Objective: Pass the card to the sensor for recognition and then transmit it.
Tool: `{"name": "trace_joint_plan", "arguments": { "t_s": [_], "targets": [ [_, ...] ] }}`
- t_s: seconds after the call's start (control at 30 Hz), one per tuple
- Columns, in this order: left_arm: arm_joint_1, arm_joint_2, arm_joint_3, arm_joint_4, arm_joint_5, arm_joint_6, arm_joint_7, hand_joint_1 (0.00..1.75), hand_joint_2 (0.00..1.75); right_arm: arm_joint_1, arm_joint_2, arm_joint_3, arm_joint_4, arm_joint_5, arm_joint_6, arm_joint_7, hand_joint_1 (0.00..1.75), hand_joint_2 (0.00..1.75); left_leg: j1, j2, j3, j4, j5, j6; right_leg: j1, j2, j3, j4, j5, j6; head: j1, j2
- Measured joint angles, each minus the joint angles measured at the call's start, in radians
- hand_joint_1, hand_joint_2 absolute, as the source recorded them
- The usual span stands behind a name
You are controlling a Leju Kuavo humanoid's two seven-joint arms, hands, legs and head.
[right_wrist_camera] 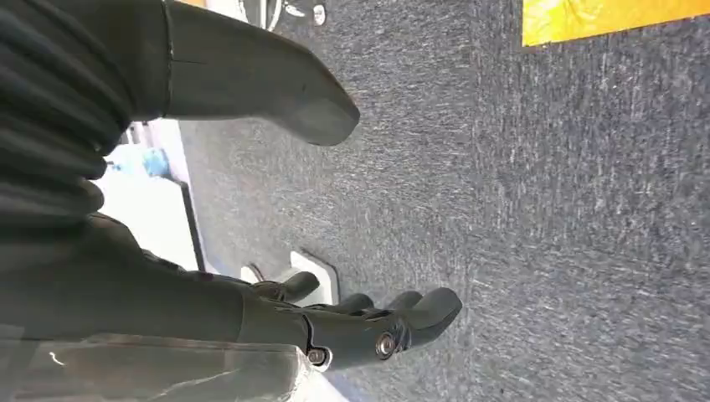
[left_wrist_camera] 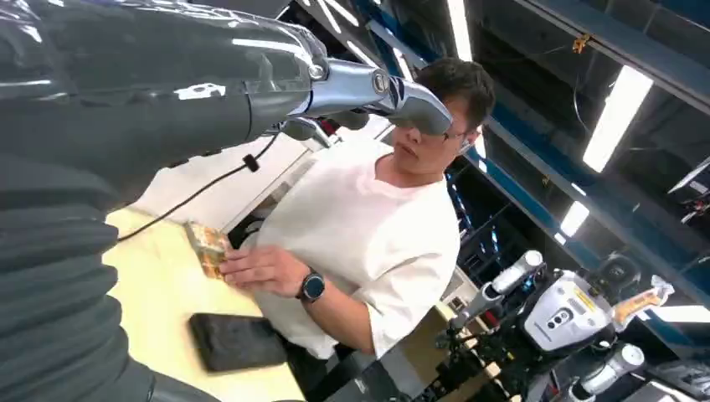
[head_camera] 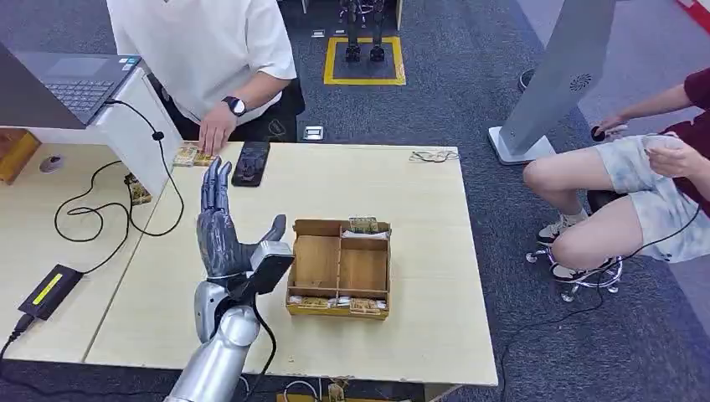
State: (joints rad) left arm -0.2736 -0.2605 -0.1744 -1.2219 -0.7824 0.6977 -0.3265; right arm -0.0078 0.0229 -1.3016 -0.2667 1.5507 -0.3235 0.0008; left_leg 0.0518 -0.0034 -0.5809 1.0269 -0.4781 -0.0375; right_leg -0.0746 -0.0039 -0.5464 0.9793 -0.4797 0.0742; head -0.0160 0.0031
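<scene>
My left hand (head_camera: 224,234) is raised above the light wooden table (head_camera: 435,251), left of the wooden box, fingers spread upward and holding nothing. The wooden box (head_camera: 339,268) has compartments, with cards (head_camera: 363,224) standing at its far edge and more along its front. A flat black sensor (head_camera: 251,163) lies at the far edge. Beside it a person in a white shirt rests a hand on a small stack of cards (head_camera: 191,156). In the left wrist view, my left hand (left_wrist_camera: 167,84) points toward that person, the cards (left_wrist_camera: 207,247) and the sensor (left_wrist_camera: 234,339). My right hand (right_wrist_camera: 167,301) hangs empty over grey carpet, thumb apart from fingers.
A laptop (head_camera: 75,84) sits on a white stand at the far left, with a black cable (head_camera: 126,218) trailing to a black device with a yellow label (head_camera: 48,289). A second person (head_camera: 636,193) sits to the right of the table beside a grey kiosk base (head_camera: 536,126).
</scene>
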Motion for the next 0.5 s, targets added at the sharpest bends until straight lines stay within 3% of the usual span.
{"name": "trace_joint_plan", "arguments": {
  "t_s": [0.5],
  "targets": [
    [0.097, 0.012, -0.024, -0.086, 0.020, 0.000, -0.005, 0.00, 1.75, 0.012, 0.016, -0.035, -0.041, 0.002, 0.021, 0.003, 0.00, 1.75, 0.000, 0.000, 0.000, 0.000, 0.000, 0.000, 0.000, 0.000, 0.000, 0.000, 0.000, 0.000, 0.000, 0.000]
  ]
}}
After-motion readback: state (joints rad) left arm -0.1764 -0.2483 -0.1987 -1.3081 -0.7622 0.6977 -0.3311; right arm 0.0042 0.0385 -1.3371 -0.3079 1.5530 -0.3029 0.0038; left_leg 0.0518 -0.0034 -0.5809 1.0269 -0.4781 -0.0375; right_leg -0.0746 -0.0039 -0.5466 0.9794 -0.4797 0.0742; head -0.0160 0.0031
